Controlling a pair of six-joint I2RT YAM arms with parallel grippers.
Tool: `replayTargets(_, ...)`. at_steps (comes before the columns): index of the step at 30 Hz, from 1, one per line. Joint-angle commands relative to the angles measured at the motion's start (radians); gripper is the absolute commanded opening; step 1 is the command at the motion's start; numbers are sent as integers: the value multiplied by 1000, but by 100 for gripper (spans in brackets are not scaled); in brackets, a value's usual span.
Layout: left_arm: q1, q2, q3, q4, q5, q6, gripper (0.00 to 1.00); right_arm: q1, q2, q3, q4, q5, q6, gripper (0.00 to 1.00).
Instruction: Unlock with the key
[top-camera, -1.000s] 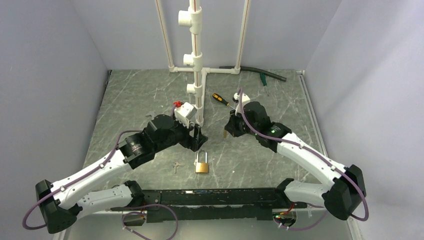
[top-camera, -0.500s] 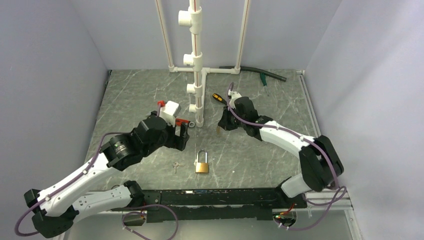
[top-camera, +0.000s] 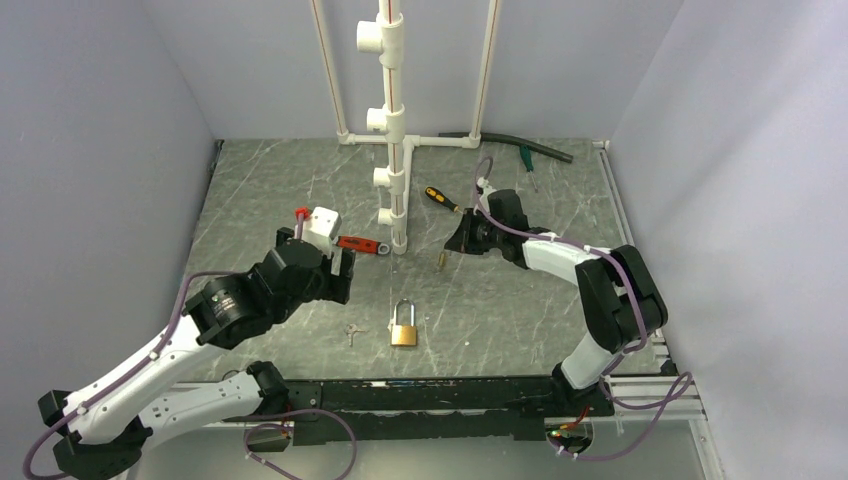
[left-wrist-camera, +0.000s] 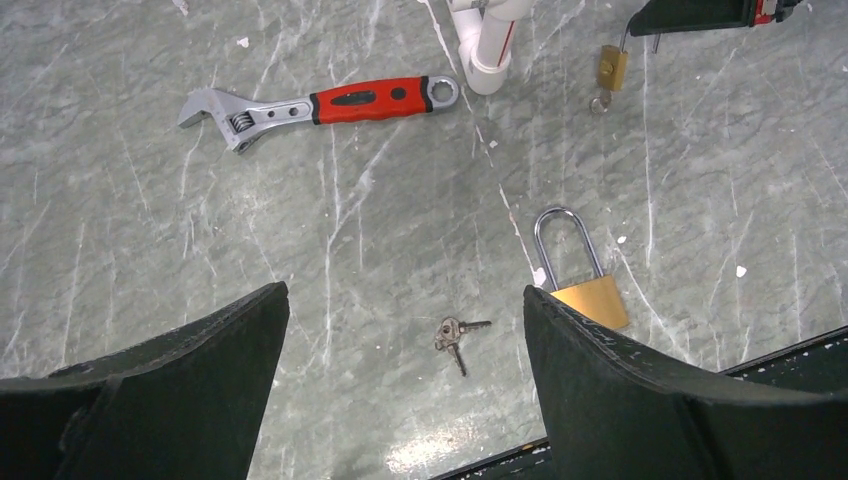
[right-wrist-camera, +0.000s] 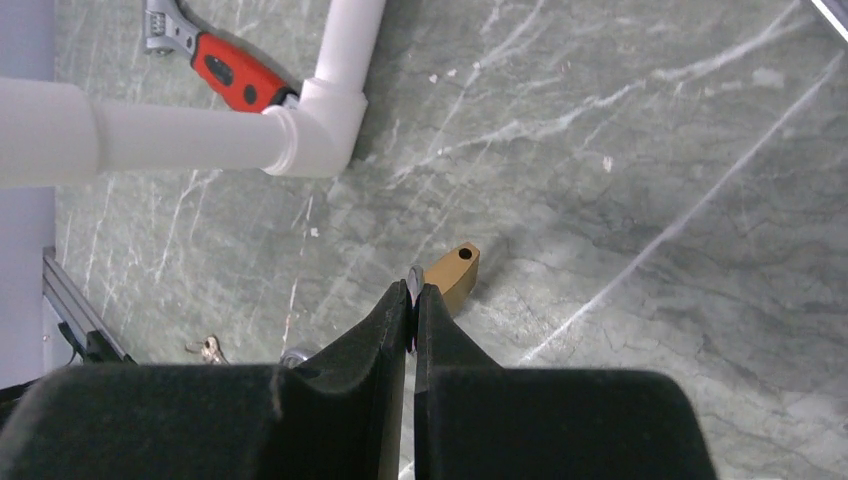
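Left wrist view — key (left-wrist-camera: 455, 335) below spread left tool (left-wrist-camera: 402, 295)

On the worktop (top-camera: 500, 320), towards the near edge: key (top-camera: 351, 333) just left of larger padlock (top-camera: 404, 328). Behind them, wrench (top-camera: 360, 243) left of pipe post (top-camera: 398, 215); screwdriver (top-camera: 438, 197) right of it.

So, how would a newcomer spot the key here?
Start at the white pipe stand mid-table. Nearer the arms lies a big brass padlock; the key lies just left of it, not touching. It is tiny, thin, silver-grey, unlike the long red-handled wrench.
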Motion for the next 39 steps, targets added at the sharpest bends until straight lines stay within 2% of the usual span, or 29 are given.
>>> replayTargets(1,-2,-1,5,-8,-28,-6,90,2,-12,-16,-4,18,4,0)
replayTargets(12,-2,-3,5,-16,-33,-13,89,-18,-59,-69,-99,119,-42,1)
replayTargets(19,0,-20,0,-10,-29,-15,89,-18,-88,-83,-106,133,-55,10)
replayTargets(21,0,-18,-1,-9,-29,-14,89,-18,-96,-80,-106,137,-62,17)
replayTargets(24,1,-12,0,-10,-27,-14,89,-18,-112,-70,-131,148,-73,33)
replayTargets(27,1,-7,-1,-11,-25,-14,89,-18,-129,-52,-150,165,-79,55)
replayTargets(31,6,-3,0,-13,-26,-14,89,-15,-157,-32,-184,189,-89,73)
replayTargets(34,5,1,2,-16,-36,-18,89,9,-190,-22,-226,234,-96,80)
replayTargets(39,8,19,6,-27,-50,-22,88,110,-235,15,-313,347,-74,85)
